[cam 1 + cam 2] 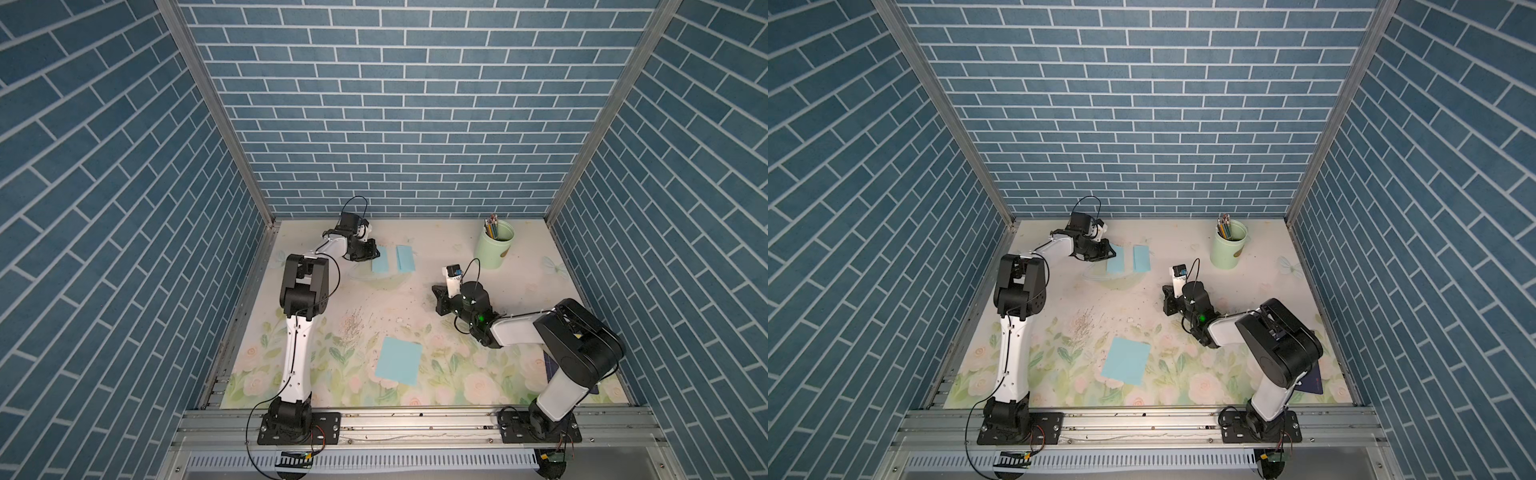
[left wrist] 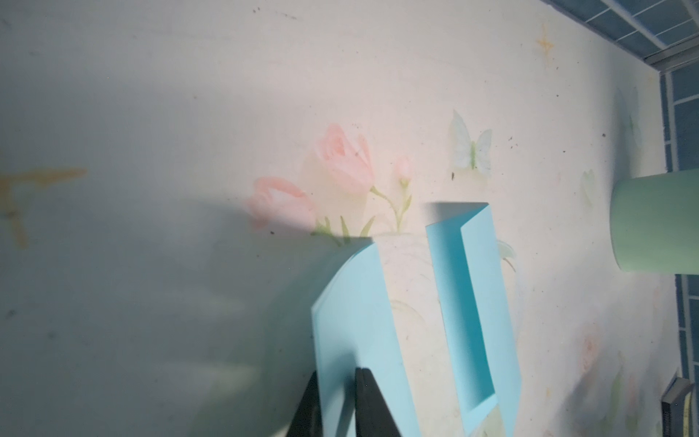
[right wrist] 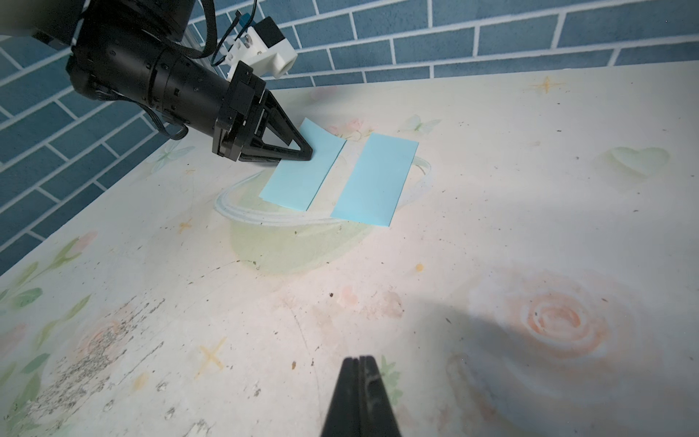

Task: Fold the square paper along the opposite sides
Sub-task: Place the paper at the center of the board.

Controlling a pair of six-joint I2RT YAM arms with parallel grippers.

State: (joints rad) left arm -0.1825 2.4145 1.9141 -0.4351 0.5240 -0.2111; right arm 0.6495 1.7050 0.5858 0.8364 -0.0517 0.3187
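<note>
A flat light-blue square paper (image 1: 399, 360) (image 1: 1126, 360) lies near the table's front middle. Two folded light-blue papers lie side by side at the far left: one (image 1: 380, 261) (image 3: 302, 178) at my left gripper, the other (image 1: 406, 258) (image 3: 374, 178) just right of it. My left gripper (image 1: 374, 252) (image 2: 336, 372) (image 3: 306, 151) has its jaws a little apart, astride the edge of the nearer folded paper (image 2: 351, 314), whose end curls up off the table. My right gripper (image 1: 436, 291) (image 3: 359, 359) hovers mid-table, shut and holding nothing.
A pale green cup (image 1: 494, 245) (image 2: 654, 223) with coloured pencils stands at the back right. A dark blue flat item (image 1: 1313, 380) lies under the right arm's base link. Blue brick walls enclose the table on three sides.
</note>
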